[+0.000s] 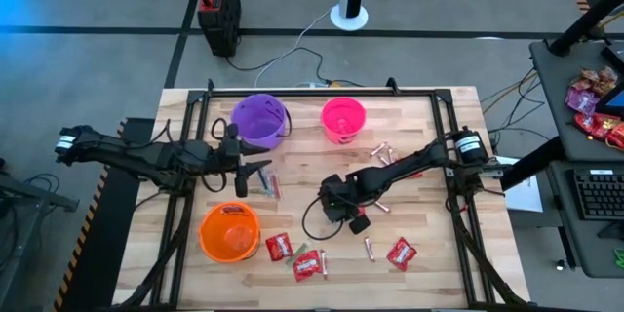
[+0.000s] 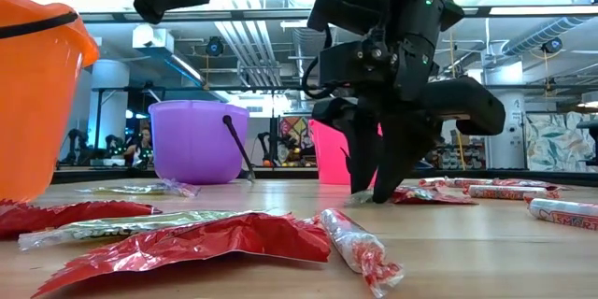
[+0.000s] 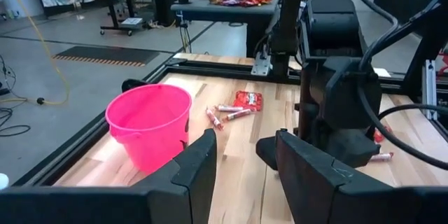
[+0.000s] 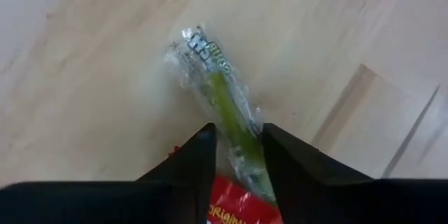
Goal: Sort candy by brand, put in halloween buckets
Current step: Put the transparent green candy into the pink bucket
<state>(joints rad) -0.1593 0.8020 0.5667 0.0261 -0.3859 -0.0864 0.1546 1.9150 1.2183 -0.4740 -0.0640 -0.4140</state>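
My right gripper (image 1: 337, 212) stands near the table's middle, pointing down, closing on a thin green stick candy (image 4: 222, 92) in a clear wrapper; a red packet (image 4: 241, 210) lies beside its fingers. My left gripper (image 1: 265, 171) hovers open and empty between the purple bucket (image 1: 260, 120) and the orange bucket (image 1: 230, 231). The pink bucket (image 1: 343, 119) stands at the far edge. Red packets (image 1: 279, 246) (image 1: 401, 253) and tan sticks (image 1: 369, 249) (image 1: 380, 151) lie flat on the wood. My right gripper is closing its two fingers on the green stick, near one end of the stick (image 4: 239, 138). The fingers come from above, pointing down, and lie across it. The stick lies flat on the table, its other end (image 4: 199, 42) reaching out past the fingertips.
A black frame rail (image 1: 322, 91) runs around the table. More red packets (image 2: 187, 238) and a wrapped stick (image 2: 360, 248) lie near the table's near edge. Bare wood (image 1: 419, 195) shows to the right of my right gripper, under its arm.
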